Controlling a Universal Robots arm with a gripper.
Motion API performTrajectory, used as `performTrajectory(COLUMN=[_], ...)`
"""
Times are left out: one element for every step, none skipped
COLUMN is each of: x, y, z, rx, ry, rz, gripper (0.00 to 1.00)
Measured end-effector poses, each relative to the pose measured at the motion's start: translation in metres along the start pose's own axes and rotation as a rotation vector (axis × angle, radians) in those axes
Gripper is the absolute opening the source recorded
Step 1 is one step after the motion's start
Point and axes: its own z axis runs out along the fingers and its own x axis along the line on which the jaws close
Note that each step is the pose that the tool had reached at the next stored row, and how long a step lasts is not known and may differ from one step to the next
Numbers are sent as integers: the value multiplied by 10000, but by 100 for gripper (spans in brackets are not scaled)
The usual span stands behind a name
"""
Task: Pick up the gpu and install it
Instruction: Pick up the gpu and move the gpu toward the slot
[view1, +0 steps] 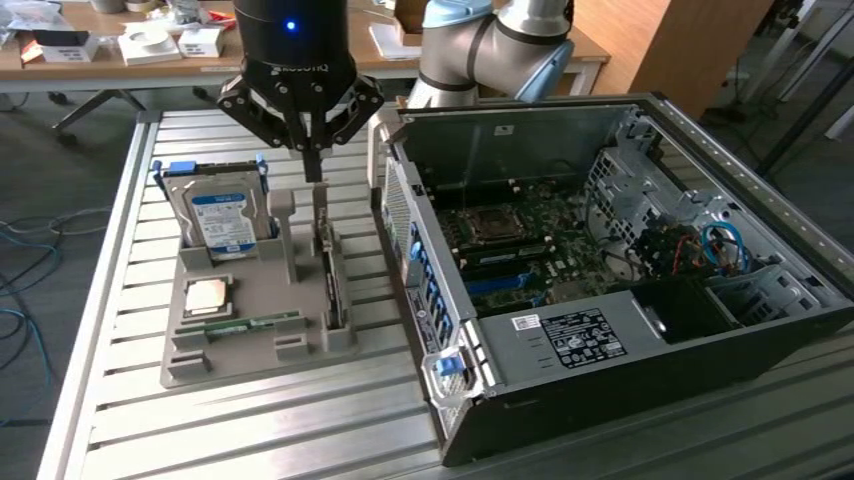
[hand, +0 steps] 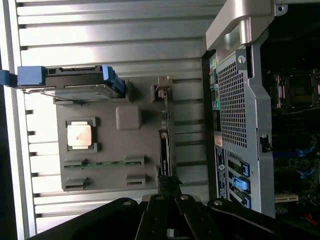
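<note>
Gpu (view1: 332, 280) (hand: 165, 145): standing on edge in the grey holder (view1: 254, 350) on the bench (view1: 200, 430), beside the open computer case (view1: 561, 340). Tool (view1: 312, 172) (hand: 169, 200): hovering directly over the gpu's end, fingers pressing together; whether it is touching the gpu is unclear.

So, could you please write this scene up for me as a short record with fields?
gripper: shut, directly over the gpu's upper end; it is not gripping the card
gpu: standing on edge in the gray holder tray, not yet installed
tray also holds: hard drive, processor, memory strip
computer case: open, to the exterior view's right of the tray
</note>
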Motion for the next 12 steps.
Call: performTrajectory(x=[0,0,0,0,0,0,0,0,0,0,0,0], y=[0,0,0,0,0,0,0,0,0,0,0,0], z=[0,0,0,0,0,0,0,0,0,0,0,0], rx=[0,0,0,0,0,0,0,0,0,0,0,1], ry=[0,0,0,0,0,0,0,0,0,0,0,0], rz=[0,0,0,0,0,0,0,0,0,0,0,0], gripper=[11,11,11,11,11,11,11,11,11,11,17,23])
